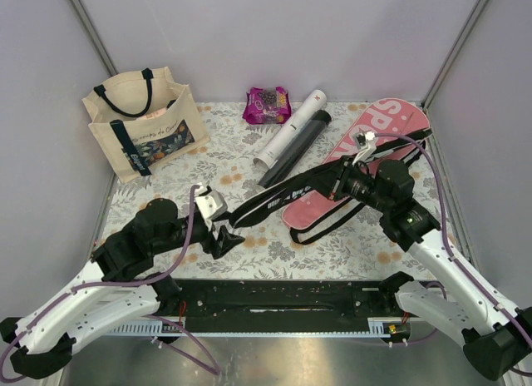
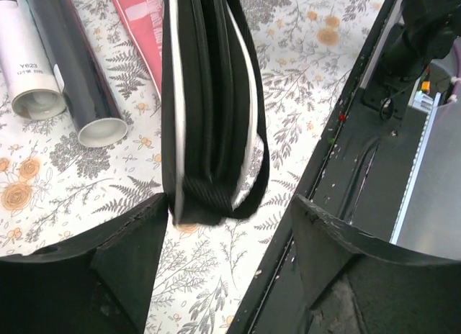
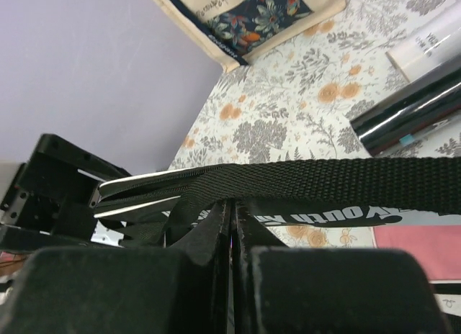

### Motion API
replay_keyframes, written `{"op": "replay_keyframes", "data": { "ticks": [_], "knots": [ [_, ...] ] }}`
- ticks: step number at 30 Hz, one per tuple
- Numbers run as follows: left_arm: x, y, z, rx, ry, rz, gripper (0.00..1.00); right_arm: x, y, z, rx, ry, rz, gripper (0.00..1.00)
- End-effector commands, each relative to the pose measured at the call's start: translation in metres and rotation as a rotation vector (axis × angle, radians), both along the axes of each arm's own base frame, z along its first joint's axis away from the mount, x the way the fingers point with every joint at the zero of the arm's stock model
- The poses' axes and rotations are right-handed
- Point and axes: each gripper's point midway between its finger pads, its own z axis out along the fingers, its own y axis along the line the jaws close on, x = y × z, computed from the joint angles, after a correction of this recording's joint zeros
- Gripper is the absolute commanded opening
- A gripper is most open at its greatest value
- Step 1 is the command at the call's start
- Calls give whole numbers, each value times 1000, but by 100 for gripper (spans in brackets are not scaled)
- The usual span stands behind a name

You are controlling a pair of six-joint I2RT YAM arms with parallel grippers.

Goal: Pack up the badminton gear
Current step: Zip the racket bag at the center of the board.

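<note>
Showing best on wrist cams: R gripper [image 3: 231, 208] clenched on black cover strap [image 3: 324, 183], L gripper [image 2: 230, 204] jaws released.

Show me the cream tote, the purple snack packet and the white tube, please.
cream tote [image 1: 162, 141], top view, its front panel.
snack packet [image 1: 267, 106], top view, middle of the wrapper.
white tube [image 1: 291, 127], top view, halfway along its body.

Bright, even, diffuse light with soft, faint shadows. Glare streaks the black tube [image 3: 410, 107]. The nearest foreground in both wrist views is blurred.
</note>
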Motion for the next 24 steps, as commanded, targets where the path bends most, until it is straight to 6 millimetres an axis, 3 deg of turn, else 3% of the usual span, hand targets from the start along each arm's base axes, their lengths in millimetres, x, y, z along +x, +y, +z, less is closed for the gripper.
{"op": "replay_keyframes", "data": {
  "ticks": [1, 8, 19, 24],
  "knots": [
    [4, 14, -7, 65, -63, 18, 73, 4, -14, 63, 89, -156, -48, 0],
    [25, 19, -13, 144, -159, 65, 75, -4, -18, 64, 82, -147, -31, 0],
    [49, 19, 8, 52, -353, 152, 76, -17, -18, 59, 84, -144, 15, 0],
    [62, 33, 19, 117, -456, 205, 77, -23, -17, 57, 73, -138, 38, 0]
  ]
}}
